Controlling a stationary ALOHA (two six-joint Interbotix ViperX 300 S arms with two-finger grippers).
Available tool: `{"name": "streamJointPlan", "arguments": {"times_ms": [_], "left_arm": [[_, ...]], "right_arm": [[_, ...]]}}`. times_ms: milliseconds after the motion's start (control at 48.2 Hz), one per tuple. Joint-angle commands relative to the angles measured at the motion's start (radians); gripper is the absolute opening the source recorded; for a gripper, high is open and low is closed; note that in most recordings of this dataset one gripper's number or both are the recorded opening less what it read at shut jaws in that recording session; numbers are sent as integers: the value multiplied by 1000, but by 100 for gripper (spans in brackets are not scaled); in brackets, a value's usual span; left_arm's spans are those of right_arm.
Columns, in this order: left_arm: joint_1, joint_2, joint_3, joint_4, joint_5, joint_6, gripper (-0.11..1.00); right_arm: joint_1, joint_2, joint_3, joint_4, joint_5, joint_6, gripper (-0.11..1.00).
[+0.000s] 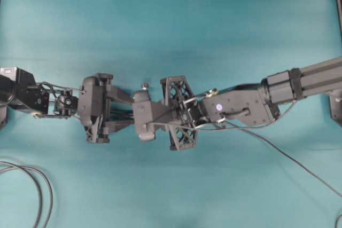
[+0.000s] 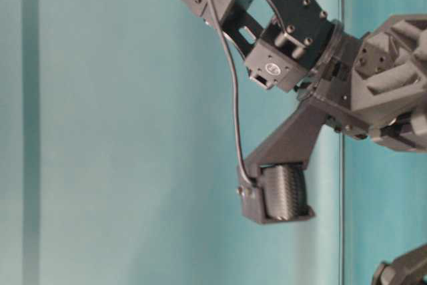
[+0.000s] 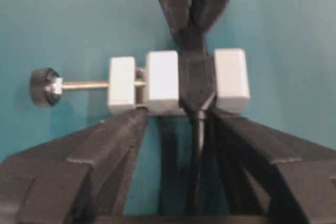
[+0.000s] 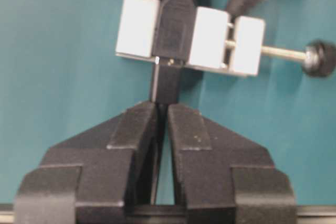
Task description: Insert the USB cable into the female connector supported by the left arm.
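The USB cable (image 4: 167, 85) plug sits straight ahead of the right pincer (image 4: 163, 124), tip at the socket.
Its long axis runs in line with the female connector (image 4: 191, 32), which the left pincer (image 3: 176, 116) cradles wide (screw knob out sideways); right pincer is nipped narrowly on the plug, above the tabletop (image 1: 171, 20).

The two arms meet nose to nose over the middle of the table (image 1: 171, 14), the left arm (image 1: 32, 97) reaching in from the left and the right arm (image 1: 299, 86) from the right. The female connector (image 3: 178, 82) lies between their grippers, its screw knob (image 3: 44, 87) projecting sideways. The left gripper (image 3: 176, 119) straddles the connector. The right gripper (image 4: 163, 111) holds the USB cable (image 4: 165, 85), whose plug meets the connector's socket. A looped cable (image 1: 37, 185) lies at the near-left table corner.
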Motion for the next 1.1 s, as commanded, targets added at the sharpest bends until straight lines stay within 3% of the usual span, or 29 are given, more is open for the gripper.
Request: {"name": "streamJointPlan", "arguments": {"times_ms": [0, 83, 290, 352, 580, 870, 1078], "left_arm": [[-2, -43, 34, -3, -21, -5, 64], [-2, -60, 48, -3, -23, -5, 64], [0, -71, 66, -5, -9, -3, 64], [0, -78, 80, -5, -2, -3, 64], [0, -164, 179, -5, -8, -5, 65], [0, -391, 256, -11, 5, -5, 65], [5, -529, 296, -11, 58, -6, 65]], "right_arm": [[-8, -66, 6, -5, -23, 8, 8], [-6, -77, 23, -3, -23, 23, 10], [-8, -80, 55, -5, -21, 55, 59], [-6, -81, 71, -5, -21, 63, 67], [-6, -160, 189, -5, -48, 77, 65], [-28, -367, 370, 0, -308, 80, 65], [-57, -489, 479, 6, -391, 104, 64]]}}
